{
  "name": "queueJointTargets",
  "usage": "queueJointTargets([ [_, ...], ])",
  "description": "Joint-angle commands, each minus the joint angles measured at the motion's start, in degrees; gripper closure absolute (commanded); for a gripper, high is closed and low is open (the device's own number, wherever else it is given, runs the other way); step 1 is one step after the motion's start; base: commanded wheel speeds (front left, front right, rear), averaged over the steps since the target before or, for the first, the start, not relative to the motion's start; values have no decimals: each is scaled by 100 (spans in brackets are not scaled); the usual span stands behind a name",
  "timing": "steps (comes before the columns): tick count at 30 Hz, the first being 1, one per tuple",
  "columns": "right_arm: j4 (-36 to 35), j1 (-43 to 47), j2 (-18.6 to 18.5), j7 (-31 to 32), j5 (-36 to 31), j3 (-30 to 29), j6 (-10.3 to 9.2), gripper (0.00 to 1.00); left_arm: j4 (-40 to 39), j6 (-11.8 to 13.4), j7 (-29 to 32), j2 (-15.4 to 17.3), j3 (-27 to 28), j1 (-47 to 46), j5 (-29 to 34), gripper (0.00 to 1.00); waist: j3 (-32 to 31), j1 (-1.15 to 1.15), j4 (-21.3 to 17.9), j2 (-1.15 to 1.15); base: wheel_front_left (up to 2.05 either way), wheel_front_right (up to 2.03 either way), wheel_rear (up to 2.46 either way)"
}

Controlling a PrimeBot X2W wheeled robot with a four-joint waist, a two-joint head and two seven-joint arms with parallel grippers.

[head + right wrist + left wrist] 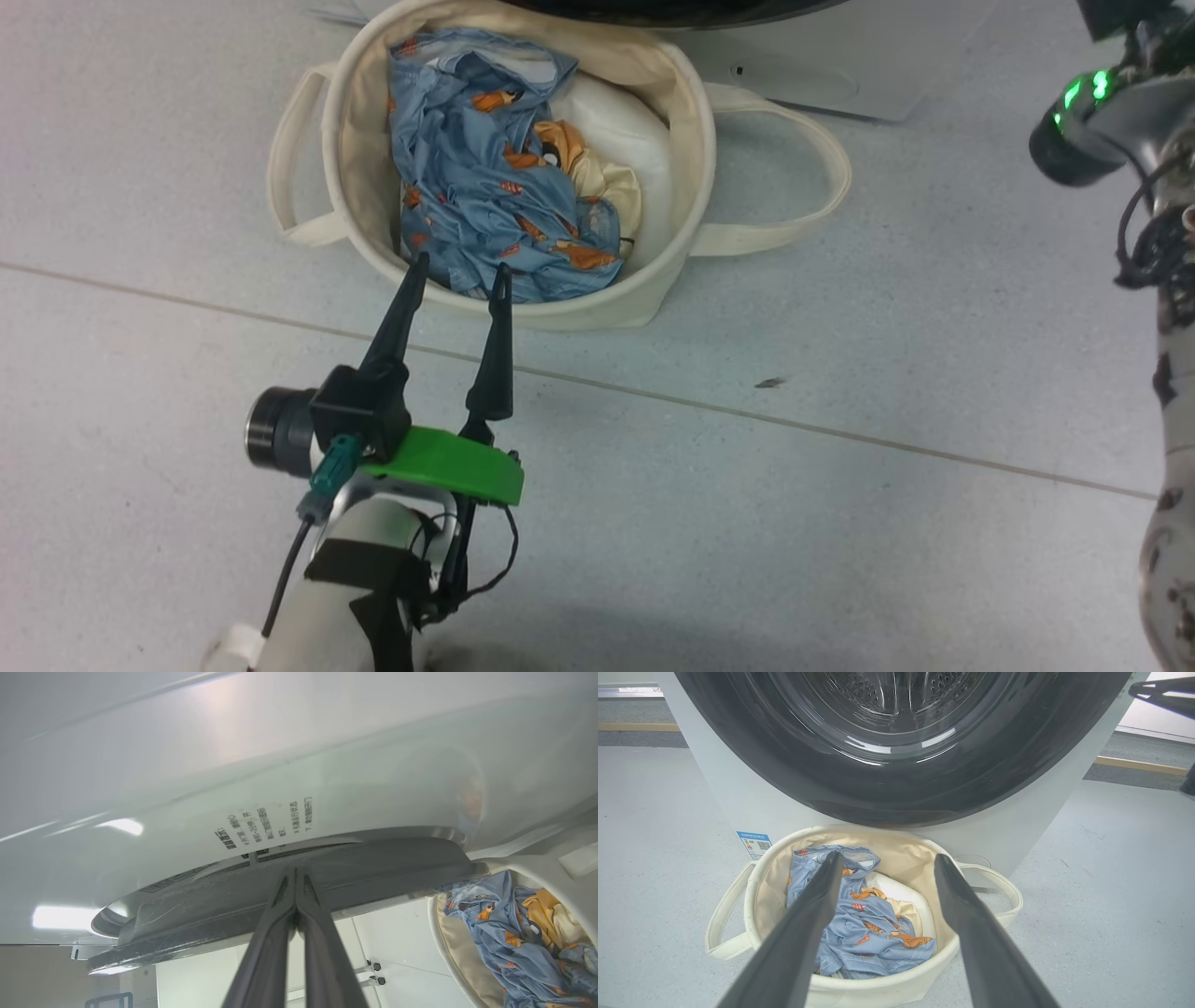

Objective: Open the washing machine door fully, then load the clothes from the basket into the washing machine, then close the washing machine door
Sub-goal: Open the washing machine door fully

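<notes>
The basket (597,313) stands on the floor right before the washing machine (738,802). In it lie the clothes: a denim-blue garment with orange prints (476,187) on top and a cream and orange one (569,154) beside it. My left gripper (461,268) hovers open over the basket's near rim, its fingers straddling the blue garment (864,933) with nothing held. The washing machine door (896,788) lies against the machine's front. My right gripper (294,871) is shut, its tips at the door's dark rim (373,868) from the side.
A plain white bundle (625,131) lies under the clothes at the basket's far side. The basket's loop handles (822,177) stick out to both sides. A blue label (755,843) sits low on the machine. My right forearm (1167,373) runs along the right edge.
</notes>
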Motion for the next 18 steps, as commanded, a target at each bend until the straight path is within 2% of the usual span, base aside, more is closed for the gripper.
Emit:
queueJointTargets([
  [1,-135,-249,-29,108,71,63,2,100,-205,40,-69,80,136,-77,-33,0,45,-1,22,0,0,0,0],
  [18,254,-1032,-262,442,75,255,2,100,-331,175,-69,80,-14,-153,-235,0,351,-1,280,0,0,0,0],
])
